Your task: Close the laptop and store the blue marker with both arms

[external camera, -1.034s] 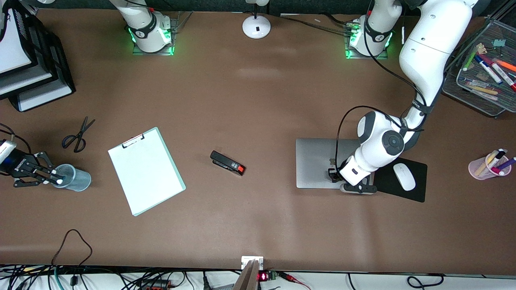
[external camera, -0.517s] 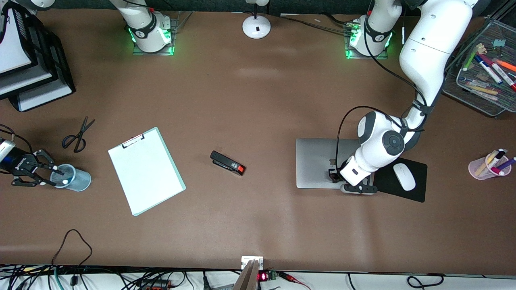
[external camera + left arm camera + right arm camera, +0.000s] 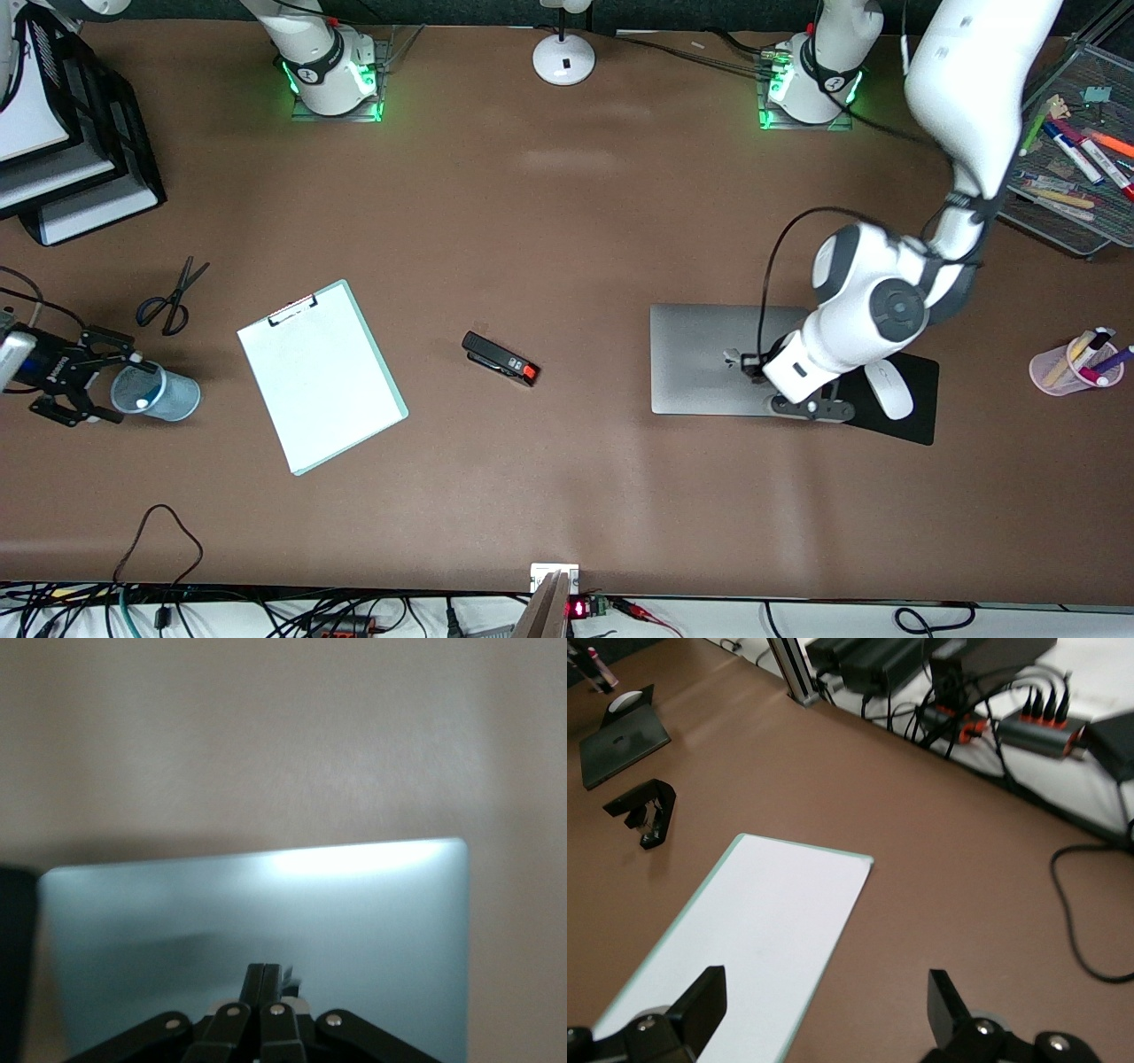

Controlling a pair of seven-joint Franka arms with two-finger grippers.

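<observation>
1. Laptop (image 3: 709, 359): lid down flat on the table (image 3: 567, 221), just beside the black mousepad (image 3: 917, 425) toward the left arm's end.
2. Left gripper (image 3: 740, 359): over the laptop lid; in the left wrist view its fingers (image 3: 264, 979) are pressed together, grasping nothing.
3. Right gripper (image 3: 89, 377): at the right arm's end, beside the blue cup (image 3: 155, 392); fingers (image 3: 700, 997) spread wide, nothing between them.
4. Blue marker: a whitish tip (image 3: 142, 404) shows inside the blue cup; body not discernible.
5. Clipboard (image 3: 321, 377) and stapler (image 3: 500, 357) lie between cup and laptop.
</observation>
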